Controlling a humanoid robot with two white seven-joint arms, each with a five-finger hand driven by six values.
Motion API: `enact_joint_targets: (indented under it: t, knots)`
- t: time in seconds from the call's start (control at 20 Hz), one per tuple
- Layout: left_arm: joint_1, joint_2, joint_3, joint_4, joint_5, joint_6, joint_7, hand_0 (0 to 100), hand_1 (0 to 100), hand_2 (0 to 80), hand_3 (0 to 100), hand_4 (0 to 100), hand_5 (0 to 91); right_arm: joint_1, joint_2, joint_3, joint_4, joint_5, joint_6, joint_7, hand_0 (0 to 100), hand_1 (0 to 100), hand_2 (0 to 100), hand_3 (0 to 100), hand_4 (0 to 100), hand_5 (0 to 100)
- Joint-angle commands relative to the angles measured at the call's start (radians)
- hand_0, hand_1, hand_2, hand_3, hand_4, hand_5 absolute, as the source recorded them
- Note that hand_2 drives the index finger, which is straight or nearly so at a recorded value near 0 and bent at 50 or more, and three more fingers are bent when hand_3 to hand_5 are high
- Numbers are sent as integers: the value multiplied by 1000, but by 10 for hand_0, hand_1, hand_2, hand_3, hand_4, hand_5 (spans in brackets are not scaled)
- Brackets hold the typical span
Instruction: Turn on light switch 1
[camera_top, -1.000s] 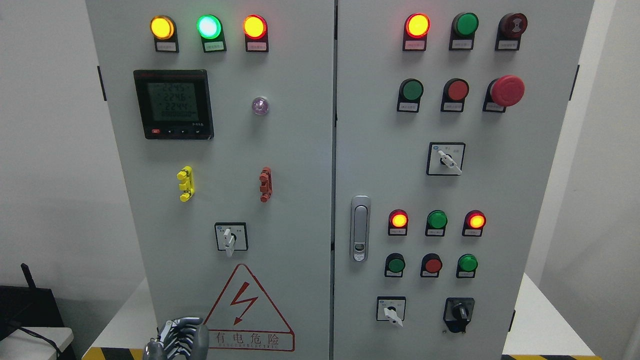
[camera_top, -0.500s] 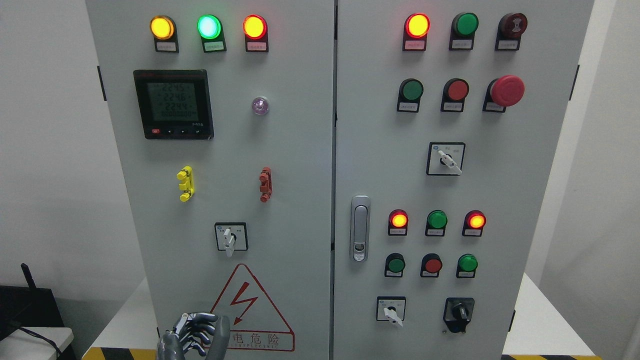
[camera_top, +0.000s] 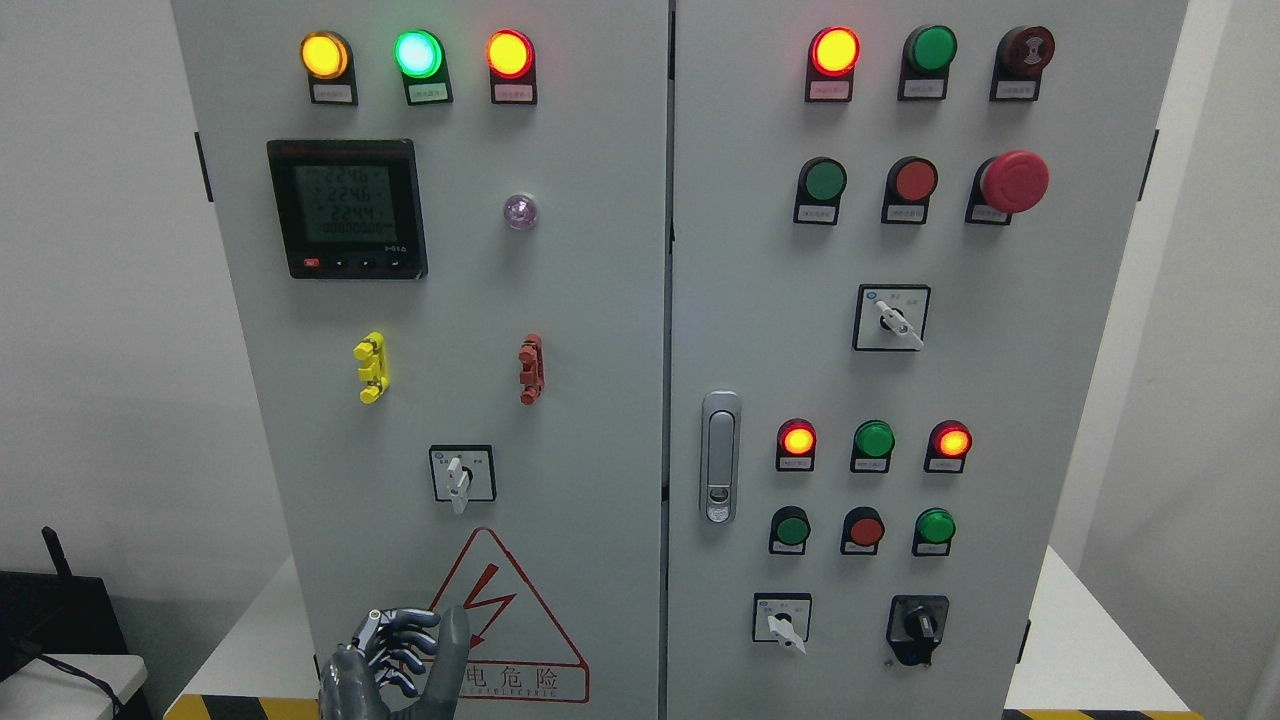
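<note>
Item 1. My left hand: low at the bottom edge, in front of the left door, overlapping the corner of the warning triangle. Fingers curled in toward the thumb, thumb up, nothing held. I judge it is kept curled so that a thumb-and-finger pinch can be formed at a knob. Right hand: not visible.

Item 2. Selector switch, left door: directly above my hand, just above the triangle's apex. White lever pointing roughly down. I take this to be light switch 1, since it is the nearest rotary control on the side where my hand is; its label is too small to read, so this is a guess.

Item 3. Other selectors, right door: one at mid height, one low, and a black knob beside it. All well apart from my hand.

Item 4. Lamps: yellow, green and red lit along the top of the left door; further lamps and buttons on the right door.

Item 5. Meter: display lit, upper left.

Status: approach stage; switch not yet touched. Next need, in my judgement: raise the hand to the lever and grip it for turning without brushing the red clip above.
</note>
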Motion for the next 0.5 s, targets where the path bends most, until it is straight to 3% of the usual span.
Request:
enact_joint_targets:
  t: [0.0,0.45]
  knots:
    - [-32,-9,-67,-10,0,27,21,34,305,539,776,831,841,0,0,0,1,-18,0,-4,120,389,0,0,0,0]
    - [-85,-16,-64,-5,75,85,22,50,291,539,781,859,862,0,0,0,-1,-18,0,-4,120,389,0,0,0,0]
